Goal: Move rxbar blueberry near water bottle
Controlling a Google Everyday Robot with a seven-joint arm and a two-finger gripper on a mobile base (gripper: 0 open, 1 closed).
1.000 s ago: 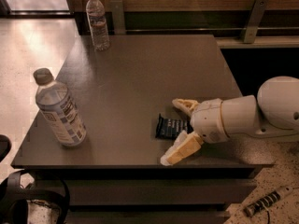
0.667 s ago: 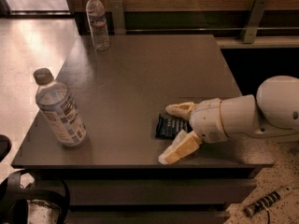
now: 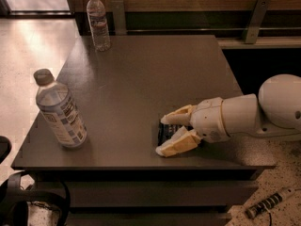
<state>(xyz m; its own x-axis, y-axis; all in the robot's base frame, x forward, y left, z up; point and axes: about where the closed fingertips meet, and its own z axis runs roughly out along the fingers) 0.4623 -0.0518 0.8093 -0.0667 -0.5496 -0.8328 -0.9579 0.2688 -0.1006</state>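
The rxbar blueberry (image 3: 168,132), a dark navy wrapper, lies flat near the table's front edge, right of centre. My gripper (image 3: 162,135) reaches in from the right, low over the table. Its two tan fingers (image 3: 178,118) sit on either side of the bar and press against it. Most of the bar is hidden between them. The water bottle (image 3: 98,21), slim with a white cap, stands upright at the table's far left corner, a long way from the bar.
A wider bottle with a grey cap and a white-and-blue label (image 3: 60,112) stands upright at the front left of the dark table (image 3: 141,74). The table's front edge lies just below the gripper. A wall rail runs behind the table.
The fingers have closed in from a wide spread onto the two sides of the bar. The gripper has shifted slightly left. The bottles have not moved.
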